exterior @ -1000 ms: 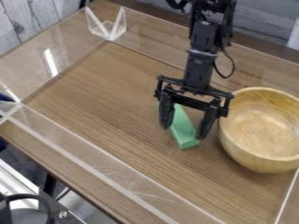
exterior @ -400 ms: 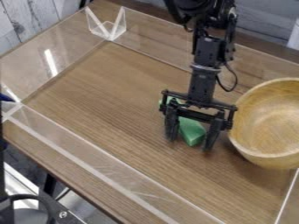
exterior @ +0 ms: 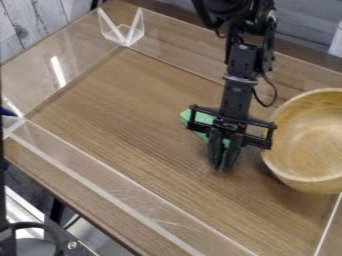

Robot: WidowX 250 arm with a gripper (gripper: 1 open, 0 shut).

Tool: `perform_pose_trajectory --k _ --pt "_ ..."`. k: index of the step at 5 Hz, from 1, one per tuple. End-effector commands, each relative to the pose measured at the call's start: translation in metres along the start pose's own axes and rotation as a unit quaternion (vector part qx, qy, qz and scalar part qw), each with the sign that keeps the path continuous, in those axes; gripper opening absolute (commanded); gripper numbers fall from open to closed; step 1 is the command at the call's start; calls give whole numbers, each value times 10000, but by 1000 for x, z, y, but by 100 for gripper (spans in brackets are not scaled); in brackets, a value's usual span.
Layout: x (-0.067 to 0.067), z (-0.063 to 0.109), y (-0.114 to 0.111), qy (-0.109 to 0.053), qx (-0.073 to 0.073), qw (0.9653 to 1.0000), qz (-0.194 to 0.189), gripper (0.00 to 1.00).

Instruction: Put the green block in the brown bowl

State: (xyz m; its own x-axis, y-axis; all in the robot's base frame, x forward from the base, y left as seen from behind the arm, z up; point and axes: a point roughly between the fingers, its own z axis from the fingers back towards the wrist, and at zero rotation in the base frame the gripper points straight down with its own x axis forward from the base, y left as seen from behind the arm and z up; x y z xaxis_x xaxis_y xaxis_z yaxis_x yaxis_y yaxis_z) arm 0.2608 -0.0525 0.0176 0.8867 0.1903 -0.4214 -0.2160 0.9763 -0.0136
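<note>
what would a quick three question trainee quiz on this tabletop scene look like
1. True or false: the green block already lies inside the brown bowl.
2. Which side of the end effector is the bowl on in the camera view? A left, B right, C behind it.
3. Fill in: the end effector's fingers stand ____ around the block on the wooden table.

Key: 1 false, the block is on the table beside the bowl; 2 B; 3 closed.
</note>
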Motion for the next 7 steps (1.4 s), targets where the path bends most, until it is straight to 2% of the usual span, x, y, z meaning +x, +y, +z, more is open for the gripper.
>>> perform_pose_trajectory --k 1,3,4,5,6,7 --pt "-4 19 2 -351 -93 9992 -175 0" --pt "-14 22 20 -513 -117 9978 -406 0" --pt "-17 29 19 -539 -230 9972 -474 0" --pt "-13 45 8 -800 -247 9952 -506 0" --pt "-6 65 -11 -1096 -260 9917 -621 0" --pt "-11 85 -21 -1128 -476 9875 -995 0"
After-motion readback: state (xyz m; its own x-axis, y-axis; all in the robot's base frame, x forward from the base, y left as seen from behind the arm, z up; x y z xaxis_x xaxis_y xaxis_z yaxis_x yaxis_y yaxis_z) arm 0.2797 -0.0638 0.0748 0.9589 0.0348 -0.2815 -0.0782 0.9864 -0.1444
